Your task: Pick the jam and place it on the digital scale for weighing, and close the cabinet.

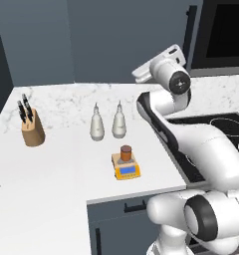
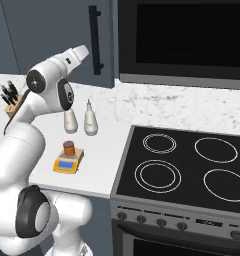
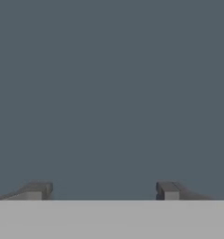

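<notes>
Jam point(image 1: 125, 153) sitting upright on digital scale point(image 1: 126, 168), well below & apart from gripper point(image 3: 103, 190), jaws spreading wide w/ nothing between, facing flat grey cabinet point(image 3: 112, 93) door up close.

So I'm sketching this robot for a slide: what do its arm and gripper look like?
The arm is glossy white, made of thick rounded segments, with dark grey to black bands and round caps at its joints. The gripper ends in two small, blocky dark grey fingertips. No cables or markings show.
</notes>
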